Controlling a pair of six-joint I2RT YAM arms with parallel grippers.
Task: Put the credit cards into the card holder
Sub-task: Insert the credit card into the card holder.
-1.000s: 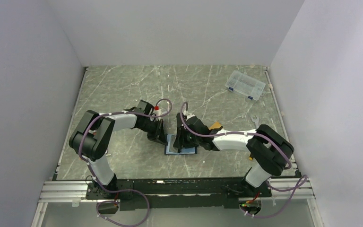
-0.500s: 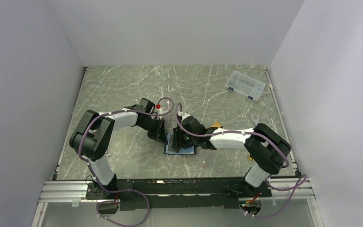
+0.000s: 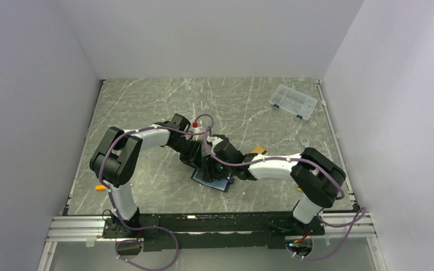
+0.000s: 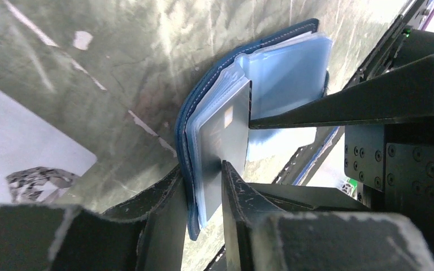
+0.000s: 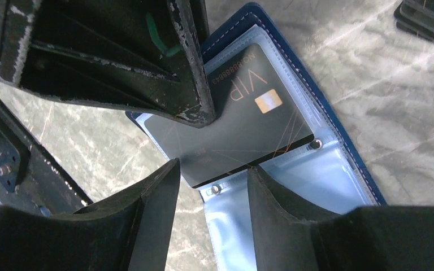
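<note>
The navy-blue folding card holder lies open on the grey marbled surface between the arms. A dark grey plastic credit card seems only part-way into its clear sleeve.

The left tool straddles the holder's edge with narrowly parted jaws; whether it pinches I cannot tell. The right tool hangs half open over the card's free edge, holding nothing.

If the left tool lifts while caught, the holder may drag or fold. A skewed push could jam the card.

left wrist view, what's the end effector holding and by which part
The card holder, by its near edge, which sits between the fingers; whether they pinch it cannot be told.
</note>
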